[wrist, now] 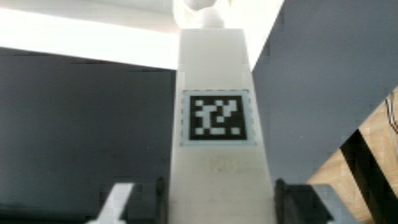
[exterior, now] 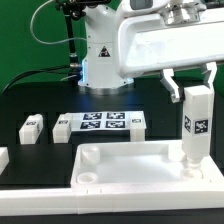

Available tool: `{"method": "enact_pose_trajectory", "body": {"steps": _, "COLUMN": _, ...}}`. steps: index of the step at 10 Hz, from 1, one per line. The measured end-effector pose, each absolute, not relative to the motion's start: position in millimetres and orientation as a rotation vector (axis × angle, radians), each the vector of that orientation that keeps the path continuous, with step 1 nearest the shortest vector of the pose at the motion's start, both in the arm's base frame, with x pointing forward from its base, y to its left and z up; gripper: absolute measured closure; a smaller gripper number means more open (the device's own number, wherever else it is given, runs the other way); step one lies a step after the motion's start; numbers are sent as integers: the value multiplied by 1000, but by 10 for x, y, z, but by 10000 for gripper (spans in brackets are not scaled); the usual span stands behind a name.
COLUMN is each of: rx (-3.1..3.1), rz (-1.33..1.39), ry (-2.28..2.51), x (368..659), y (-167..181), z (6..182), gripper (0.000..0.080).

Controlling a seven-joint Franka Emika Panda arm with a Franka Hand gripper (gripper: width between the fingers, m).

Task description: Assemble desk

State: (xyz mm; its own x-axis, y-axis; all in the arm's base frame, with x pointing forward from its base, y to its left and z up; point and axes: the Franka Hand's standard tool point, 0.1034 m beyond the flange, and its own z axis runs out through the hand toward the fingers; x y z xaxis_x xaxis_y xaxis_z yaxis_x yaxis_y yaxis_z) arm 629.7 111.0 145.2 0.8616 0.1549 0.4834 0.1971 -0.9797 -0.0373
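- Where the table [exterior: 40,160] comes nearest in the exterior view, the tabletop [exterior: 120,150] lies flat with its rim up. A round socket [exterior: 88,178] shows at its front corner, toward that view's left.
- At the tabletop's front corner, toward the exterior view's right, a leg [exterior: 194,150] stands upright with its foot inside the rim. A tag [exterior: 197,125] faces the camera.
- The gripper [exterior: 192,88] grasps the leg's upper end from above. In the wrist view a finger [wrist: 121,203] sits on each side of the leg [wrist: 217,60], with dark pads against its flanks.
- Behind the tabletop, a loose leg [exterior: 33,126] lies on the table toward the exterior view's left.
- The marker board [exterior: 100,122] lies flat near the middle, just beyond the tabletop's back rim.
- Farthest back, the arm's white base [exterior: 100,65] stands before a green backdrop [exterior: 20,40].
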Motion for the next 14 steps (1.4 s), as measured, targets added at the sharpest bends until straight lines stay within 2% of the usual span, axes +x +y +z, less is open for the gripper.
{"method": "enact_pose_trajectory", "body": {"steps": 2, "rx": -2955, "rz": -739, "ry": -284, "x": 6280, "y": 1083, "z": 1379, "gripper": 512}}
{"method": "enact_pose_trajectory", "body": {"steps": 6, "rx": -2956, "rz": -746, "ry": -289, "x": 6291, "y": 1057, "z": 1361, "gripper": 512}}
{"method": "enact_pose_trajectory", "body": {"steps": 11, "rx": -2958, "rz": -726, "ry": -294, "x": 6243, "y": 1093, "z": 1231, "gripper": 512}}
{"method": "enact_pose_trajectory", "body": {"steps": 14, "rx": -2942, "rz": -777, "ry": -288, "x": 6260, "y": 1120, "z": 1215, "gripper": 512}}
